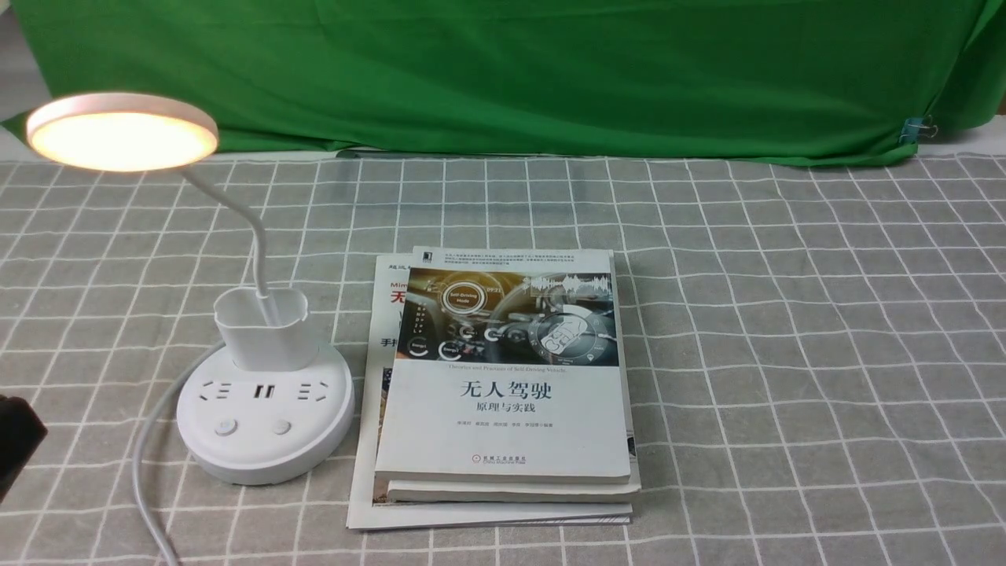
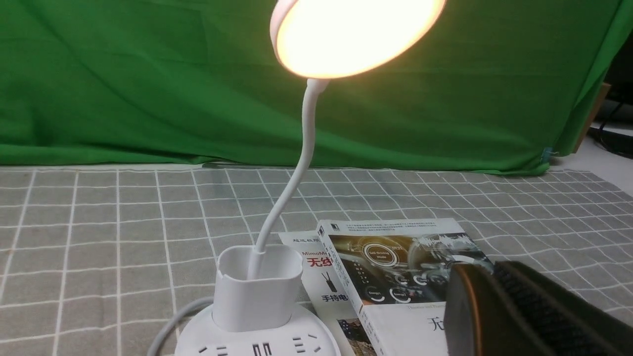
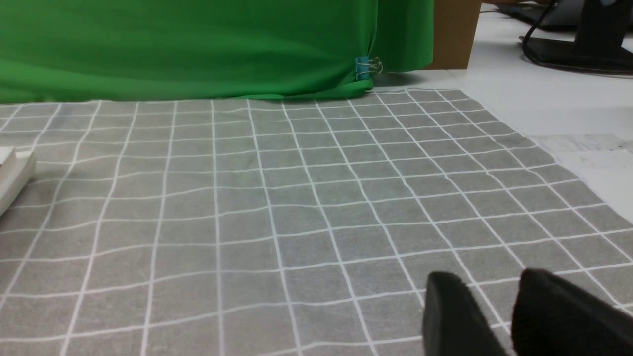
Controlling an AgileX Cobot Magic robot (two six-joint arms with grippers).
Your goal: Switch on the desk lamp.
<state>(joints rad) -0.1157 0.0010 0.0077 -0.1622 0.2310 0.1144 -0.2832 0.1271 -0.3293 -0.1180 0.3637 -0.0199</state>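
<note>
"Two big surfaces first: what are they like?"

"The curtain (image 1: 511, 79) is green fabric, softly creased. In front of it, the worktop (image 1: 802, 330) wears a grey cloth with wavy white checks."

"And on it?"

"A stack of glossy, flat, square-cornered books (image 1: 503, 440), with the lamp (image 1: 266, 456) just beside it, on the robot's left side of the worktop."

"How would the lamp handle?"

"Light, I'd guess, with smooth plastic that could slip. If it had to be moved, I'd take the round base low on its sides. The disc head (image 1: 122, 141) looks the easiest part to harm, and the cup (image 1: 271, 346) is thin-lipped."

"The end effectors?"

"The left one (image 2: 493, 277) looks closed, its dark fingers together with nothing visible between them. The right one (image 3: 489, 291) is open and holds nothing, fingers apart over the cloth. Neither touches the lamp."

"What about the neck (image 1: 247, 216)?"

"Slim, curved, probably bendy yet stiff enough to hold its shape. A poor handle; pulling there might swing the head or tip everything."

"So where would a push go?"

"On the small round buttons (image 1: 225, 427), straight down and gently. But the head glows warm already, so I judge the job done; another press might switch it off."
</note>
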